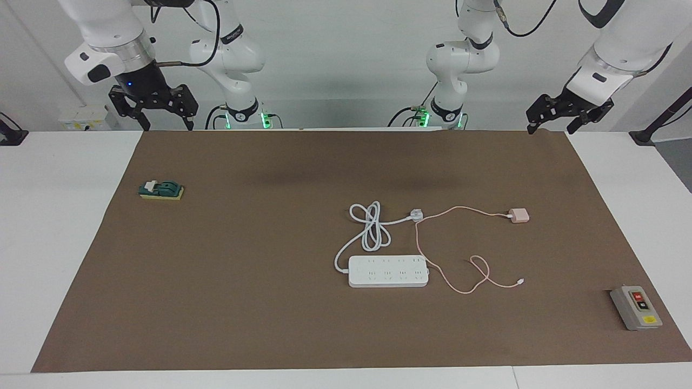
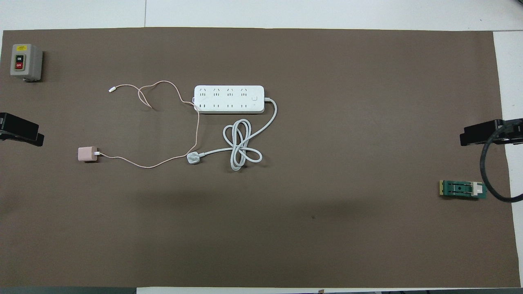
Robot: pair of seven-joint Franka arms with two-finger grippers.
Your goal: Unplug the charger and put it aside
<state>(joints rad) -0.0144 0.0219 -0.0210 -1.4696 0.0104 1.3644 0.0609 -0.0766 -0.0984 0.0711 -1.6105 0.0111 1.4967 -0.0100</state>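
Observation:
The pale-pink charger cube [image 1: 519,216] [image 2: 87,154] lies on the brown mat [image 1: 243,302], apart from the white power strip [image 1: 388,271] [image 2: 229,99] and nearer to the robots than it, toward the left arm's end. Its thin pink cable [image 1: 454,210] runs past the strip's end and loops to a tiny white connector [image 1: 520,281] [image 2: 111,89]. My left gripper [image 1: 550,129] [image 2: 20,132] is open and empty, raised over the mat's edge. My right gripper [image 1: 166,125] [image 2: 482,134] is open and empty, raised at the right arm's end.
The strip's thick white cord coils to a white plug [image 1: 415,214] [image 2: 193,158] beside the pink cable. A grey on/off switch box [image 1: 636,308] [image 2: 25,61] stands at the left arm's end. A green knife switch [image 1: 161,190] [image 2: 463,190] lies at the right arm's end.

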